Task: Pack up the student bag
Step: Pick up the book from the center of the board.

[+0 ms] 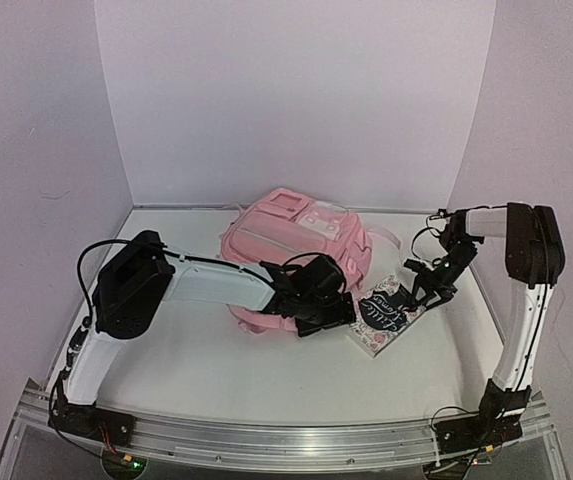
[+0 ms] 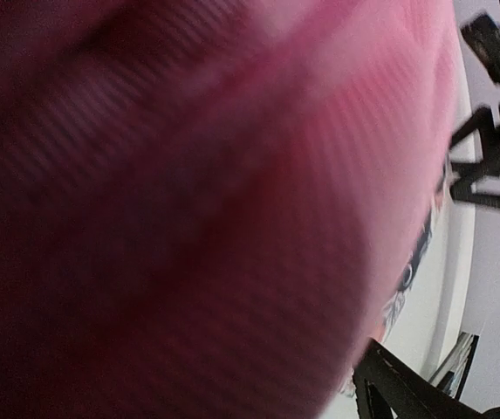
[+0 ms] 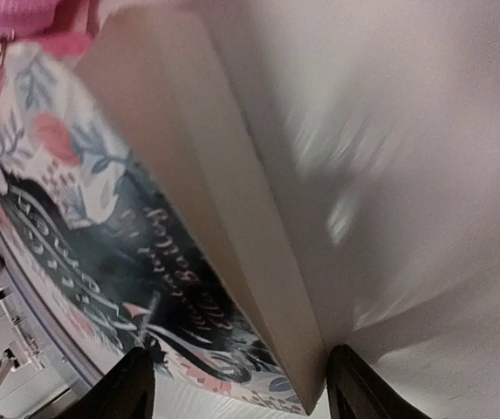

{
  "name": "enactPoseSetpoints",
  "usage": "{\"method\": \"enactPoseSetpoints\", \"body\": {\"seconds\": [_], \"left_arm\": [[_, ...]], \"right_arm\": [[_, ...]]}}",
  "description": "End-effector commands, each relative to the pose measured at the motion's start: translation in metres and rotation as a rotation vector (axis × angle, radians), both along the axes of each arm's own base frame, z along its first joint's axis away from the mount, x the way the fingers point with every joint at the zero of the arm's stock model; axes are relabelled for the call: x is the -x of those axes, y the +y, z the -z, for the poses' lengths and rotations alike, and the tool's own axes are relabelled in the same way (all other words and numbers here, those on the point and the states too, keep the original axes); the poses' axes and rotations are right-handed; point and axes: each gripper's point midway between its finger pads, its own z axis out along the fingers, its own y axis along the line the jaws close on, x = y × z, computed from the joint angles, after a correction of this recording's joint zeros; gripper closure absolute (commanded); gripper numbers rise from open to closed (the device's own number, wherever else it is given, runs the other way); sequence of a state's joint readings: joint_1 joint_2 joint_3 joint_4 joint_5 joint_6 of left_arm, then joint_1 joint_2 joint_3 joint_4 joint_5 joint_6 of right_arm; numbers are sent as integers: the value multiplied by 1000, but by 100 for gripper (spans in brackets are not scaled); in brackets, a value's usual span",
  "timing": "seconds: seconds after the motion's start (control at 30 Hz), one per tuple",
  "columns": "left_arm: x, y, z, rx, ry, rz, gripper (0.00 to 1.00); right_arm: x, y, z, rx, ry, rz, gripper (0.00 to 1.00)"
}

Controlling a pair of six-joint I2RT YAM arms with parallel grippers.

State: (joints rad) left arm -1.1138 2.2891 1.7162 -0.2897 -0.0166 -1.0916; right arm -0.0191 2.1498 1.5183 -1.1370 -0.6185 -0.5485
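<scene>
Top view, rail: the aluminium rail (image 1: 286, 440) lies nearest and carries both arm bases.
Top view, bag: the student bag (image 1: 296, 235) lies flat on the table (image 1: 196, 360), toward the back and centre.
Top view, left gripper: the left gripper (image 1: 324, 303) reaches across to the bag's near edge, probably to take hold of the book's left end.
Top view, book: a book (image 1: 386, 315) with a dark floral cover lies just right of the bag, not yet inside.
Top view, right gripper: the right gripper (image 1: 428, 288) bends down over the book's right end.
Left wrist, bag: blurred pink fabric fills nearly the whole view, so this camera is very close against it. A sliver of the book shows at the right.
Left wrist, fingers: one dark fingertip (image 2: 398, 388) shows at the bottom. I cannot tell whether the pair is spread free or clamped on fabric.
Right wrist, fingers: the two fingertips (image 3: 132, 384) are spread, one by the cover and one beside the page edge. The book's end lies between them and no firm pinch is visible.
Right wrist, purpose: this straddle looks like the line-up for taking the book. Pink fabric at the top left shows the bag lies just beyond it.
</scene>
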Motion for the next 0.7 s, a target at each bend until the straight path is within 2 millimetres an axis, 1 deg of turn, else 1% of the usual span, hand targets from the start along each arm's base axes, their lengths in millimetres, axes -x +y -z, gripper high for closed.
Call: {"method": "enactPoseSetpoints", "body": {"seconds": [0.0,0.07,0.13,0.23,0.27,0.3,0.37,0.43,0.53,0.57,0.67], "left_arm": [[-15,43,-26,-46,-14,-98,9],[4,46,-28,-53,-6,-84,9],[26,45,-37,-39,-4,-72,9],[50,42,-39,-16,11,-77,9],[55,38,-40,-4,12,-73,9],[59,33,-39,2,11,-63,9],[63,21,-35,3,9,-35,9],[63,5,-28,1,12,-1,9],[59,-14,-20,4,7,25,9],[58,-17,-15,-3,9,24,9],[52,-19,-9,1,6,9,9]], "right_arm": [[51,15,-45,-90,68,-64,33],[60,15,-51,-96,79,-79,31],[57,9,-47,-57,59,-85,24],[31,-4,-35,23,-9,-15,20],[24,-6,-32,27,-19,9,19],[20,-5,-29,20,-13,22,20],[20,1,-22,-16,23,39,23],[25,8,-17,-53,62,38,28],[32,19,-19,-102,85,25,32],[33,22,-21,-119,84,22,33],[37,28,-29,-159,80,13,36]]}}
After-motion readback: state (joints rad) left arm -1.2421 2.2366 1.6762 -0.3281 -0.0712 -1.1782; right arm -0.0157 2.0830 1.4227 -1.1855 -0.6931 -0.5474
